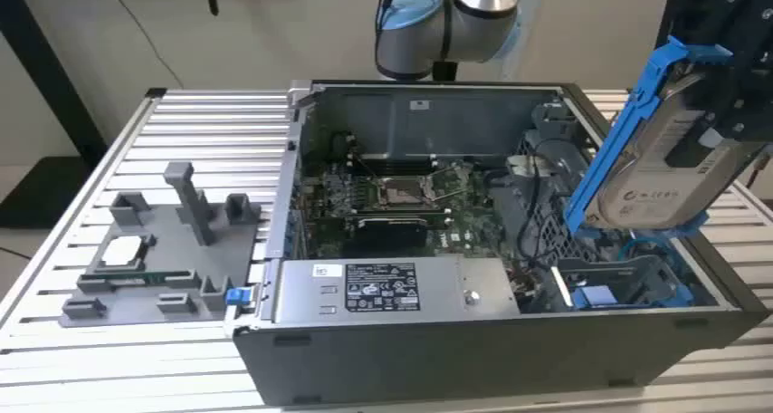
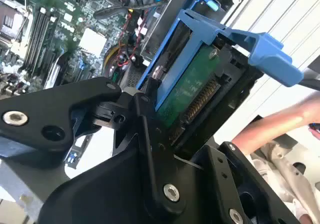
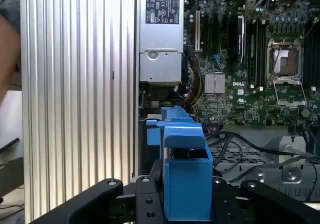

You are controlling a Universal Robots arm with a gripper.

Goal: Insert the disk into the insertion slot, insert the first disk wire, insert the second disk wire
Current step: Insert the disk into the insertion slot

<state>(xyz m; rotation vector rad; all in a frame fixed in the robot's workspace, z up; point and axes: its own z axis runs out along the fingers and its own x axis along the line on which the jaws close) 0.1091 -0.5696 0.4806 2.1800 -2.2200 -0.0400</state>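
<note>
**Disk held over the slot, not yet in**

My tool [image 1: 704,137] is pinching the disk [image 1: 658,173]. Its black fingers [image 2: 147,134] are pressed onto either flank of the blue carrier [image 2: 260,51].

In the exterior view the disk stands on edge and leans, with its white label facing the camera. Its upper end tips toward the exterior view's right. Its lower end hangs over the near right corner of the open case [image 1: 483,359].

The slot [image 1: 640,273], a grey bay with blue fittings, lies just below that lower end. The disk is not seated in it.

In the second wrist view I see the disk's green circuit side turned toward the tool. A person's forearm [image 2: 280,126] reaches in beside the case.

In the first wrist view the carrier's blue end sits between the fingers. Beyond it are the board [image 3: 250,58] and the power supply [image 3: 160,38]. The ribbed surface [image 3: 75,83] runs alongside them.

At the exterior view's left a grey fixture [image 1: 157,250] rests on the surface, right beside the case.
</note>
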